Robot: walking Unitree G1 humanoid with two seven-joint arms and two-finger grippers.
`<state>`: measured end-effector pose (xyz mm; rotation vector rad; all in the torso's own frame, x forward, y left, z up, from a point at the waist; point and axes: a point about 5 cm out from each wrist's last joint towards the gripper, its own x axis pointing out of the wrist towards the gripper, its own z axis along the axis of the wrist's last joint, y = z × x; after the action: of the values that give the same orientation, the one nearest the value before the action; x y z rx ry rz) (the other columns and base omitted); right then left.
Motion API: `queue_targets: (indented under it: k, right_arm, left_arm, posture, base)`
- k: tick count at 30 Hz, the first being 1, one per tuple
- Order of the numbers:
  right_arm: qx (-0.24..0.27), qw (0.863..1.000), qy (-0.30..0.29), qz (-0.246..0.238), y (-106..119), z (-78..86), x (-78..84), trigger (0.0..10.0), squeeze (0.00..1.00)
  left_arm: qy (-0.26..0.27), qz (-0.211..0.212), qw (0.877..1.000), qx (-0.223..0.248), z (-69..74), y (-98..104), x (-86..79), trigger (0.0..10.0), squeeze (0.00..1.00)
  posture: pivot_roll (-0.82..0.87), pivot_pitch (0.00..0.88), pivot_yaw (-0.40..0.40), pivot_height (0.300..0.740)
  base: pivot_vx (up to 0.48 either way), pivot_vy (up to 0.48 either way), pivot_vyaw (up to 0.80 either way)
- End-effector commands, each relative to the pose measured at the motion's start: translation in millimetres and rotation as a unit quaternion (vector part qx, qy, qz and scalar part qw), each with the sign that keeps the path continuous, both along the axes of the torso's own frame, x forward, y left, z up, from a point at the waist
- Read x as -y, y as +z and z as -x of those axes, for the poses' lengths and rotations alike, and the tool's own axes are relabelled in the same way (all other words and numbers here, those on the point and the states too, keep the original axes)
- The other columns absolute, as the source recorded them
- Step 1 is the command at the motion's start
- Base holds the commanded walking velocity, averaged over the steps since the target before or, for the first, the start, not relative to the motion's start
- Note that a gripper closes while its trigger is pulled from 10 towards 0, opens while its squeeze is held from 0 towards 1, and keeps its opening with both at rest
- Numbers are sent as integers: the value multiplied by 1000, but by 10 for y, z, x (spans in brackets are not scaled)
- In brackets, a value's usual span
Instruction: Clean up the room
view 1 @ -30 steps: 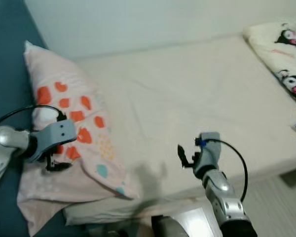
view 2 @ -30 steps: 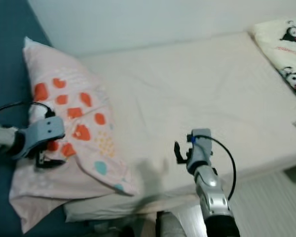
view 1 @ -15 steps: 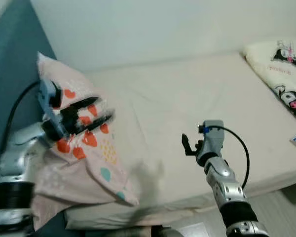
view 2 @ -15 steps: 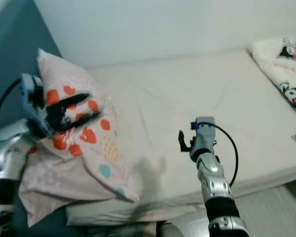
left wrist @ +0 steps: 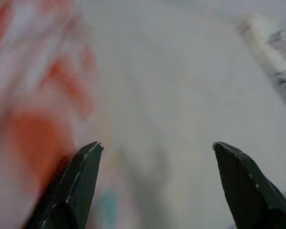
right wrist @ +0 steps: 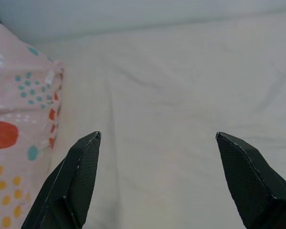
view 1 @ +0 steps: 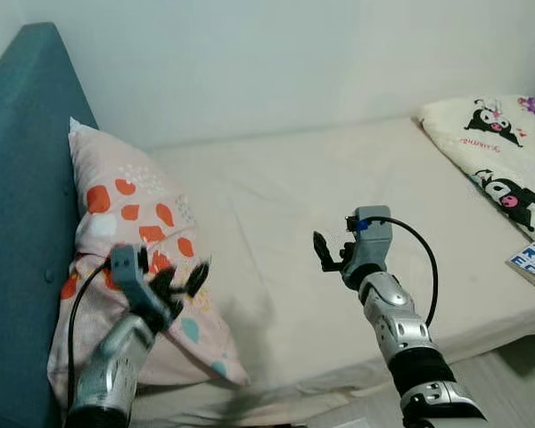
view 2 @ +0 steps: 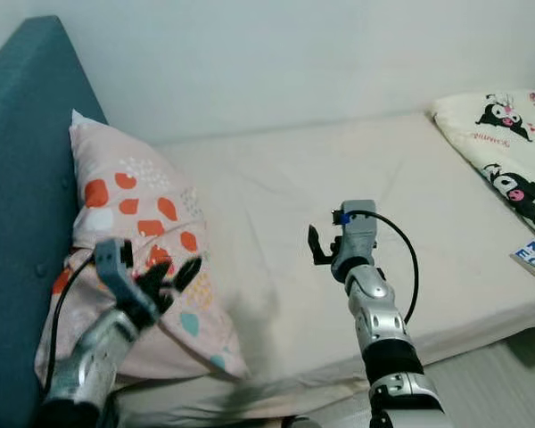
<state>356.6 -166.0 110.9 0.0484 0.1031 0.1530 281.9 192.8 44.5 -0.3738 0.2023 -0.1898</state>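
The head views show the soft pink pillow (view 1: 134, 223) propped against the teal headboard (view 1: 22, 223) on the left. Both the left gripper (view 1: 165, 281) and the right gripper (right wrist: 157, 186) have jaws apart over the cream sheet (right wrist: 181, 86), the left wrist view blurred.

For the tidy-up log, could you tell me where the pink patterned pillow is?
The pink patterned pillow leans against the teal headboard at the bed's left end, just beyond the open left gripper.

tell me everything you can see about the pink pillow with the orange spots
The pale pink fabric pillow with orange blotches, small yellow dots and teal marks looks soft and creased. It stands propped against the teal upholstered headboard, its lower end resting on the cream bedsheet. The open left gripper hovers in front of its lower part, holding nothing.
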Motion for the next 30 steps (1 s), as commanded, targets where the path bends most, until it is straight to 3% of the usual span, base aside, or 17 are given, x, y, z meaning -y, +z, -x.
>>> queue_targets:
  k: [1, 7, 11, 20, 30]
  right_arm:
    - [0, 1000, 2, -6, -14, -6, -7, 10000, 0]
    - [-2, 1000, 3, -13, -39, -1, 15, 10000, 0]
    - [-1, 1000, 6, -15, -41, -10, 5, 10000, 0]
    - [-1, 1000, 12, -14, -62, -7, -11, 10000, 0]
    - [1, 998, 31, -52, -98, 8, -93, 10000, 0]
  left_arm:
    - [17, -17, 999, -30, 117, -168, -67, 10000, 0]
    - [32, -44, 997, -60, 286, -330, -189, 10000, 0]
    - [36, -79, 990, -114, 425, -534, -232, 10000, 0]
    - [36, -89, 988, -117, 428, -578, -223, 10000, 0]
    - [28, -123, 987, -97, 387, -519, -258, 10000, 0]
  posture:
    - [-139, 109, 0, 670]
    - [-132, 108, -2, 650]
    - [-132, 108, 2, 630]
    - [-132, 110, 4, 605]
    - [-108, 156, 25, 601]
  base:
    - [0, 0, 0]
    - [0, 0, 0]
    - [0, 0, 0]
    - [0, 0, 0]
    - [0, 0, 0]
